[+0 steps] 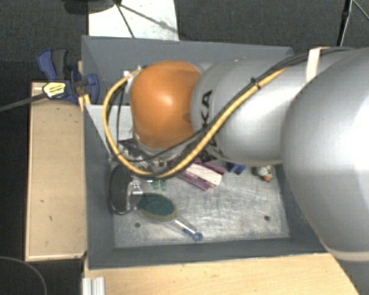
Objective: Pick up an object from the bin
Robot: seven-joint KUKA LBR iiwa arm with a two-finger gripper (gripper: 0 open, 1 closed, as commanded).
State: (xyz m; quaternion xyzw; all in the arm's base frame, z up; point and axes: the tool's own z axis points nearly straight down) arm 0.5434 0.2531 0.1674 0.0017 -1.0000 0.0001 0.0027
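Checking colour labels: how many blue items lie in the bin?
2: a blue-tipped stick near the bin's front wall, and a small blue piece mid-bin at the arm's edge. The arm may hide others.

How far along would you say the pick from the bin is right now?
So far: the gripper is low at the left side of the bin in this view, beside a black rounded thing and a dark green oval pad. In hand: nothing visibly held. Left: closing on one thing and lifting it out.
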